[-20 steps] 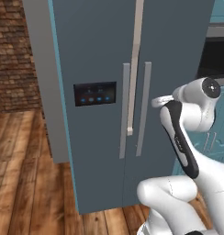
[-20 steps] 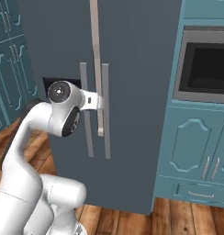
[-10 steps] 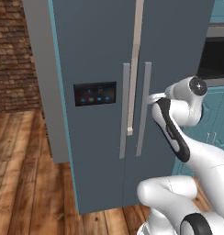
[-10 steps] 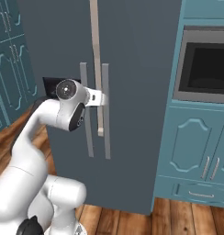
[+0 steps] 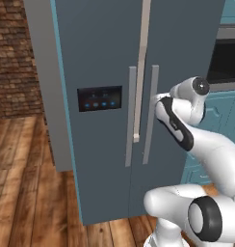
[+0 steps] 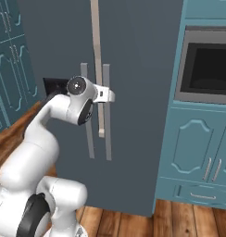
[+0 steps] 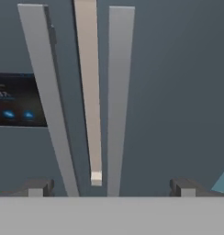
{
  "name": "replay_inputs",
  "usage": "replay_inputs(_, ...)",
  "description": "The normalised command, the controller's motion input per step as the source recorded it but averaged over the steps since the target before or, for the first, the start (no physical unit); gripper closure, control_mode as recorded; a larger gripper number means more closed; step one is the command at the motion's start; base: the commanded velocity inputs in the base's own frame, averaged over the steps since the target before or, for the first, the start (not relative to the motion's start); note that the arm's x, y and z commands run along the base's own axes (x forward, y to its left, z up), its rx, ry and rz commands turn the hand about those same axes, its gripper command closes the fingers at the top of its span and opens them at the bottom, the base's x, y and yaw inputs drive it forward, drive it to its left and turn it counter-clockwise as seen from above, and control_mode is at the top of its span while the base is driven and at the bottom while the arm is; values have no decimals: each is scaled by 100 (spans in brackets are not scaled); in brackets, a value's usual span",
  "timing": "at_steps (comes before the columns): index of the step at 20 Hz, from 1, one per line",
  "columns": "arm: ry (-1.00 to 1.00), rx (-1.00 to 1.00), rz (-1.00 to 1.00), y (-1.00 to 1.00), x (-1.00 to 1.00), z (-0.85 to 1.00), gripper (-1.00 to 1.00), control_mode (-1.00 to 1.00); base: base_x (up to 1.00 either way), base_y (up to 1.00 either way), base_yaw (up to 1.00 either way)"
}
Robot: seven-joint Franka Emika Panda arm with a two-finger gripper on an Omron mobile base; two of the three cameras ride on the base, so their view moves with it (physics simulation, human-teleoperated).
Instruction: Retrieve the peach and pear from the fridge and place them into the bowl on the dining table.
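Note:
The fridge [image 5: 90,58] [image 6: 142,69] [image 7: 178,92] is a tall slate-grey cabinet with both doors closed. Two pale grey bar handles [image 5: 131,116] [image 5: 150,116] flank a longer pale strip [image 5: 141,72] at the door seam. My gripper [image 5: 156,99] [image 6: 110,96] is held out at mid-handle height, right in front of the right-hand bar [image 6: 106,111]. In the hand view the gripper [image 7: 109,188] is open, its fingertips [image 7: 36,187] far apart with the bars [image 7: 118,92] between them, and nothing is held. The peach, pear, bowl and dining table are out of view.
A black panel with blue lights [image 5: 99,98] [image 7: 15,98] sits on the left door. A built-in oven [image 6: 207,65] and teal cabinets [image 6: 198,143] stand to the fridge's right. A brick wall [image 5: 13,53] and wood floor [image 5: 23,193] lie to the left.
The arm has stretched forward, and the hand has moved left and closer to the fridge's right-hand handle. The fridge doors have not moved.

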Motion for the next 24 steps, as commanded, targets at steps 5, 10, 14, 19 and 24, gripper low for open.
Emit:
replay_inputs(5, 0, 0, 0, 0, 46, -12, -100, -100, 0, 0, 0)
replay_inputs(10, -3, 0, 0, 0, 51, -22, -100, -100, 0, 0, 0)
replay_inputs(14, -2, 0, 0, -2, 52, -20, -100, -100, 0, 0, 0)
replay_inputs(19, 0, 0, 0, -6, 50, -13, -100, -100, 0, 0, 0)
replay_inputs(24, 0, 0, 0, -18, 47, -3, -100, -100, 0, 0, 0)
